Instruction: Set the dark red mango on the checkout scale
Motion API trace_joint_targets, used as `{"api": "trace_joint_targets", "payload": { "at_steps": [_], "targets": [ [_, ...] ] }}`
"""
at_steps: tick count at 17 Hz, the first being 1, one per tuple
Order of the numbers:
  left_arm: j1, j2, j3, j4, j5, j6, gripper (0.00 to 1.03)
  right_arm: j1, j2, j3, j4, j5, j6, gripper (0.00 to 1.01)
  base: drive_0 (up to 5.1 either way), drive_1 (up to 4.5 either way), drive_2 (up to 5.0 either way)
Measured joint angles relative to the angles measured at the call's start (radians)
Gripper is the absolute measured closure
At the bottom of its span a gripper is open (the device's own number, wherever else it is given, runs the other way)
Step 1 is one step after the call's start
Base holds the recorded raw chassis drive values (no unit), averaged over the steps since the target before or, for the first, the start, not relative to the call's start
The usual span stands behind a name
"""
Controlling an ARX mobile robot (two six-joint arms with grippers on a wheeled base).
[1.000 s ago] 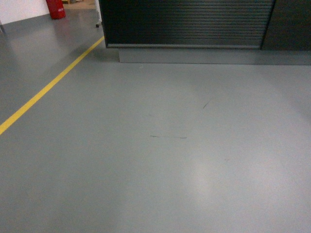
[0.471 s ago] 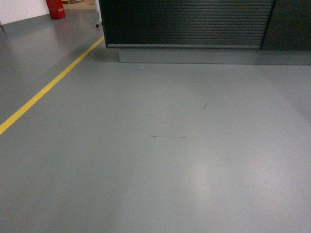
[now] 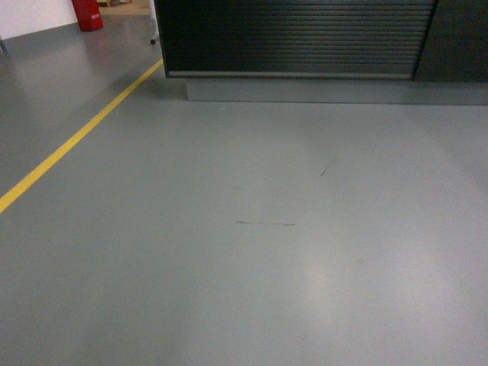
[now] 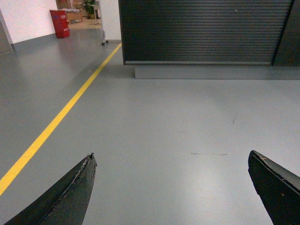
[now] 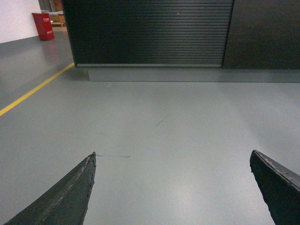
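The checkout stands ahead across the grey floor, a dark counter with a ribbed front panel on a grey base; it also fills the top of the left wrist view and the right wrist view. The dark red mango and the scale are out of view. My left gripper hangs open over bare floor, nothing between its black fingers. Over the floor too, my right gripper is open and empty. Neither gripper shows in the head view.
A yellow floor line runs diagonally on the left toward the counter's left corner. A red bin stands far back left by a white wall. A dark plain panel adjoins the counter on the right.
The counter base and the floor scuffs sit slightly lower in the head view than a second ago; the robot has crept toward the counter.
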Motion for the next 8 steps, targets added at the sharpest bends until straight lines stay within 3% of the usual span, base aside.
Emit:
{"api": "trace_joint_targets", "payload": {
  "at_steps": [8],
  "targets": [
    [0.000,0.000,0.000,0.001,0.000,0.000,0.05,0.000,0.000,0.000,-0.003,0.003,0.000,0.03,0.0,4.37,-4.3]
  ]
}}
